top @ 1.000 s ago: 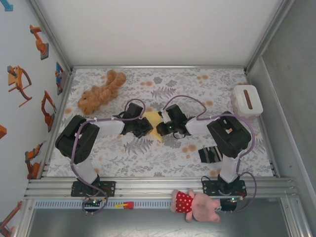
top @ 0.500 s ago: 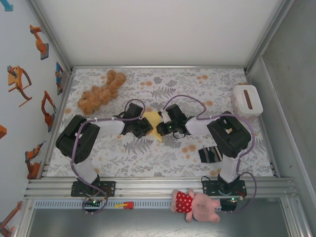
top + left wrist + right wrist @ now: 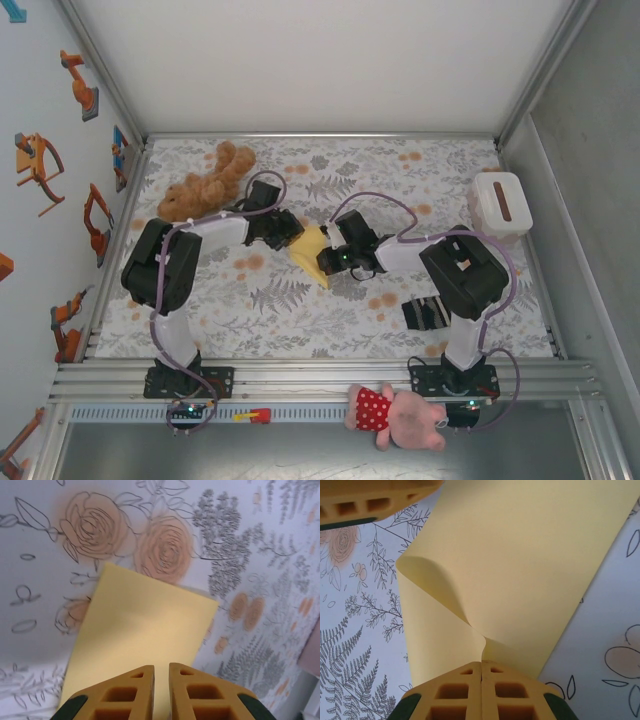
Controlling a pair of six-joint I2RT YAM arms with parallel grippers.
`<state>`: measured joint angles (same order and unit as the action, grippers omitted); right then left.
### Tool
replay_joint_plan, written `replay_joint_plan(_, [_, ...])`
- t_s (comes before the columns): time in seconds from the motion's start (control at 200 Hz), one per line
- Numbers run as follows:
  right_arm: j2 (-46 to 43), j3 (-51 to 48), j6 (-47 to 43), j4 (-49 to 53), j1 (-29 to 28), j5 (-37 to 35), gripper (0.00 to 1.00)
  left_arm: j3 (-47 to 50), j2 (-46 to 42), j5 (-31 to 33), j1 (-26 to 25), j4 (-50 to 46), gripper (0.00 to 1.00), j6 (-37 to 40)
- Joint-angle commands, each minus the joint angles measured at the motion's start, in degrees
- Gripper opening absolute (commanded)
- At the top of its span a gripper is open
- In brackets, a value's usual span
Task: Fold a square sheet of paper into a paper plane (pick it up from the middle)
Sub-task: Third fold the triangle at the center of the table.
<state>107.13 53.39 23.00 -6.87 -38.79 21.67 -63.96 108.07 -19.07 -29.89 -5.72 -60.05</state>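
Brown teddy (image 3: 205, 190) sits far L, well apart from the work, no interference. L gripper (image 3: 161, 668): jaws nearly together w/ a thin slit, over one edge of the square sheet of paper (image 3: 145, 625). I can't tell if it's pinching that edge or just clear of it. The sheet is mid-table (image 3: 300, 315) between both grippers, partly folded, w/ one flap curling up. R gripper (image 3: 481, 664) is clamped tight on the paper at the bend, I reckon to pin the fold so the crease runs straight. White box (image 3: 500, 205) is far R, out of the way.
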Motion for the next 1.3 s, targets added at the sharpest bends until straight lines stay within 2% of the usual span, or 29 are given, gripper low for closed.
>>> replay_joint_plan(0.0, [-0.51, 1.63, 0.74, 1.47, 0.29, 1.0, 0.0, -3.72, 3.1, -0.67, 0.01, -5.96, 0.16, 3.56])
replay_joint_plan(0.21, [-0.54, 2.03, 0.79, 1.63, 0.3, 1.09, 0.0, -7.22, 7.2, -0.31, 0.09, -11.44, 0.15, 5.58])
replay_joint_plan(0.681, [0.13, 2.77, 0.85, 2.04, 0.29, -0.92, 0.0, -7.23, 9.61, -1.63, -0.03, -13.53, 0.13, 7.13])
replay_joint_plan(1.297, [1.63, 2.69, 0.82, 3.6, 0.29, 0.05, 0.0, -8.96, 6.61, -2.23, -0.07, -13.47, 0.13, 7.87])
